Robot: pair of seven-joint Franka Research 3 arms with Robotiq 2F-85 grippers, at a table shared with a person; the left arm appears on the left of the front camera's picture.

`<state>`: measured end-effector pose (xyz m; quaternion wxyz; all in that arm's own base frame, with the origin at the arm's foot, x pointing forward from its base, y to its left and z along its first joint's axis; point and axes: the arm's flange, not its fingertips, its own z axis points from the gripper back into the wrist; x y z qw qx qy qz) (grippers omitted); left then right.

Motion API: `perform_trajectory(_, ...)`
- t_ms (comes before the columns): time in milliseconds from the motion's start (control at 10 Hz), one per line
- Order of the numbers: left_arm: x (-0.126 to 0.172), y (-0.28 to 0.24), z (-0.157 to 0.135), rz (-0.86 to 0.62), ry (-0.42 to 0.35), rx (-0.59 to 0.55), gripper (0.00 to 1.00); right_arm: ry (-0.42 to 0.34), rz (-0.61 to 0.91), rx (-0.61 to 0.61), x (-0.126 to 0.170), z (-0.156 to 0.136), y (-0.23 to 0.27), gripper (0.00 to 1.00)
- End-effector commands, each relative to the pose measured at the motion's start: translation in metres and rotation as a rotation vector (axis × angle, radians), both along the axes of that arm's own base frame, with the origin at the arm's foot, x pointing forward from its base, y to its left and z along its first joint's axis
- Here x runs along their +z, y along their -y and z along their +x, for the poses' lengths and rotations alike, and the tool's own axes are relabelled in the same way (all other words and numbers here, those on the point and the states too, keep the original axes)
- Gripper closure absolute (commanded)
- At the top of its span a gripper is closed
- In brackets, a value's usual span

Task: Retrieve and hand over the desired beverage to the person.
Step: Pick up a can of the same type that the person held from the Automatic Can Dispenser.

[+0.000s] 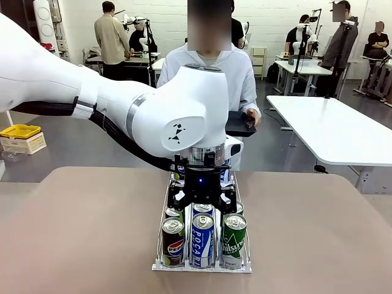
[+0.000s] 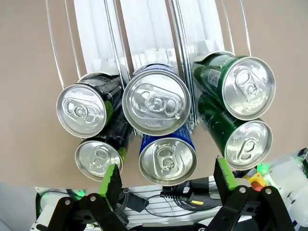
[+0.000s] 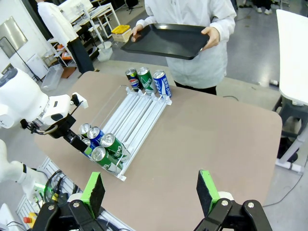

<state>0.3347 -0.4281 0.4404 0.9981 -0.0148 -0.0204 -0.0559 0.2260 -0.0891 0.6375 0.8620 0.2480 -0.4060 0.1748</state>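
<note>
The left gripper (image 1: 202,207) hung with jaws apart over the blue can (image 2: 155,102) in the middle lane of the rack (image 1: 202,267), at the lower centre of the front view; the right gripper (image 3: 151,191) had its jaws apart too, holding nothing. The cans stood packed together, so a descending finger could probably hit the black can (image 2: 82,109) or green can (image 2: 245,86) alongside and jam or tip it.

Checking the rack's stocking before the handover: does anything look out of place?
Nothing is spilled or toppled. One mismatch: by the left gripper the lanes read Pepsi can, Pocari can, green can; near the person, the far green can and far blue can are swapped.
</note>
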Motion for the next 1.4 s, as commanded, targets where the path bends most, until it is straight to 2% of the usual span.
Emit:
perform_trajectory(0, -0.0067, 0.0013, 0.0051, 0.005, 0.022, 0.012, 0.00, -0.001, 0.003, -0.001, -0.0003, 0.0010, 0.0002, 0.00)
perform_trajectory(1100, -0.0092, 0.0015, 0.0133, -0.005, 0.025, 0.020, 0.00, -0.001, 0.003, -0.001, -0.0003, 0.0010, 0.0002, 0.00)
perform_trajectory(1200, -0.0090, 0.0012, 0.0124, -0.013, 0.033, -0.006, 0.43, -0.001, 0.003, -0.001, -0.0003, 0.0010, 0.0002, 0.00)
perform_trajectory(1300, -0.0093, 0.0014, 0.0125, -0.012, 0.027, -0.004, 0.60, -0.001, 0.003, -0.001, -0.0003, 0.0010, 0.0002, 0.00)
